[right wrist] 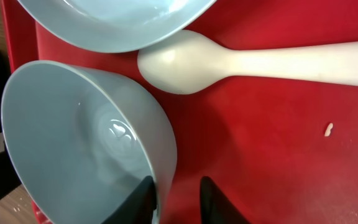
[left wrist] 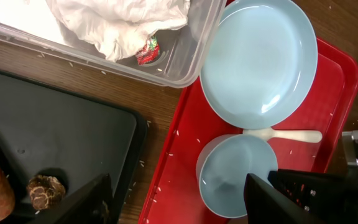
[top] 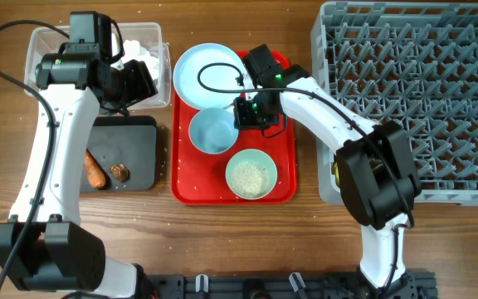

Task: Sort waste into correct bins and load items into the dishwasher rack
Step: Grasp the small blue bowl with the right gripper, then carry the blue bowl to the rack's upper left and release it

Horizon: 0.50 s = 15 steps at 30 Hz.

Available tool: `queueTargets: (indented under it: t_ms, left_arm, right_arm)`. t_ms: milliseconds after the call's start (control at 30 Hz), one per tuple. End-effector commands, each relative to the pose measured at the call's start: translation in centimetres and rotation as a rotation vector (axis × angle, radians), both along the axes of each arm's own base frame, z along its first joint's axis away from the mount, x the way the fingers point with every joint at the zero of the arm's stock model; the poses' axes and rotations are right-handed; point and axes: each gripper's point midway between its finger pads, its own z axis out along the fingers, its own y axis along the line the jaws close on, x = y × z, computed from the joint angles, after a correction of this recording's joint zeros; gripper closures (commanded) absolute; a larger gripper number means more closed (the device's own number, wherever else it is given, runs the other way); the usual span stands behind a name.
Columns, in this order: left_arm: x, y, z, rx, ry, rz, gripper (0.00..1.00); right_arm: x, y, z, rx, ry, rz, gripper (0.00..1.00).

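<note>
My right gripper (top: 251, 114) (right wrist: 178, 202) is closing and straddles the rim of an empty pale blue bowl (top: 213, 131) (right wrist: 73, 137) on the red tray; one finger is inside, one outside. The white spoon (right wrist: 260, 62) (left wrist: 283, 135) lies between that bowl and the pale blue plate (top: 208, 73) (left wrist: 260, 62). A second bowl (top: 251, 175) holds rice. My left gripper (top: 142, 84) (left wrist: 179, 199) is open and empty above the gap between the black tray (top: 131, 145) and the red tray. The carrot (top: 96, 170) and brown scrap (top: 120, 173) lie in the black tray. Tissue (top: 142, 51) fills the clear tub (top: 36, 46).
The grey dishwasher rack (top: 413, 91) stands at the right; a bit of yellow (top: 336, 170) shows at its left edge behind my right arm. The red tray (top: 285, 178) has loose rice grains on it. A small red wrapper (left wrist: 146, 51) lies in the tub.
</note>
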Motion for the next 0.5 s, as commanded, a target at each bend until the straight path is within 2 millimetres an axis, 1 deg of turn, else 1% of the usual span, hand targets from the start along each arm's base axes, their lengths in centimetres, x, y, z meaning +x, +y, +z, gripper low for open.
queueTargets:
  t_ms: [0,33,67,200,267,333,400,433,467]
  left_arm:
    - [0.3,0.2,0.2,0.002,-0.008,0.013,0.32]
    - [0.3,0.2,0.2,0.002,-0.008,0.013,0.32]
    - [0.3,0.2,0.2,0.002,-0.008,0.013,0.32]
    - [0.3,0.2,0.2,0.002,-0.008,0.013,0.32]
    - [0.3,0.2,0.2,0.002,-0.008,0.013,0.32]
    - [0.3,0.2,0.2,0.002,-0.008,0.013,0.32]
    - [0.3,0.2,0.2,0.002,-0.009,0.013,0.31]
    - [0.4,0.2,0.2,0.002,-0.009,0.013,0.31]
    - [0.4,0.2,0.2,0.002,-0.012,0.013,0.28]
  right_arm:
    - [0.1,0.6,-1.2,0.023,0.036,0.013,0.83]
    - [0.1,0.6,-1.3,0.02,0.039,0.013,0.87]
    - [0.2,0.6,-1.2,0.018,0.039,0.016,0.96]
    - [0.2,0.6,-0.9,0.016,0.042,0.019,0.96]
    - [0.6,0.4,0.0,0.019,0.041,0.004,0.96]
    - [1.5,0.0,2.6,0.036,0.006,-0.014,0.96]
    - [2.5,-1.6,5.7,0.017,-0.048,-0.048,0.96]
    - [3.2,-3.3,8.0,-0.023,-0.1,-0.084,0.95]
    - [4.3,-6.4,11.3,-0.099,-0.185,-0.151,0.96]
